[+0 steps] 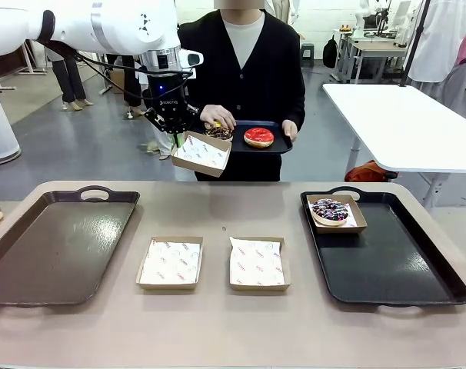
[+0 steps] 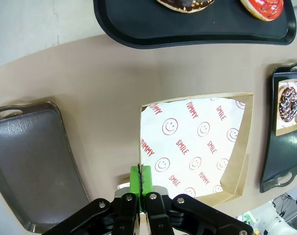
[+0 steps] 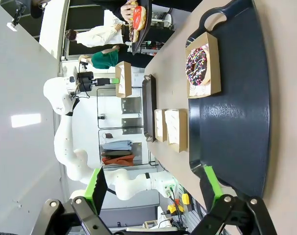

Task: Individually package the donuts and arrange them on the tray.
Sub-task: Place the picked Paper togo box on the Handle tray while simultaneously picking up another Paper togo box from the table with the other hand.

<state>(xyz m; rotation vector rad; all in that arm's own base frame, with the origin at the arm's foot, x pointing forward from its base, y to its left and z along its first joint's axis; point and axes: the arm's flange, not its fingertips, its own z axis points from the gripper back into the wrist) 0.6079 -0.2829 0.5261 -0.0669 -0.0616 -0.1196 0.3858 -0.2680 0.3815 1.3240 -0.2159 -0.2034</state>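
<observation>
Noted chocolate donut [image 2: 185, 4] and red donut [image 2: 263, 7] clipped by top edge in left wrist view. From front, found chocolate donut mostly visible beside person's hand [image 1: 218, 117] and raised box [image 1: 202, 152]. Could not read box print there.

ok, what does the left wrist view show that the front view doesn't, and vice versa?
Left wrist adds: the left fingers shut on the rim of the box, and the liner print, readable as YUMMY, SMILE and smileys.
Front adds: the person holding the small tray, a hand at the chocolate donut, and two empty lined boxes on the table.
Both: the held box, the chocolate donut and red donut on the small tray, the sprinkled donut boxed on the black tray, and the brown tray.
</observation>
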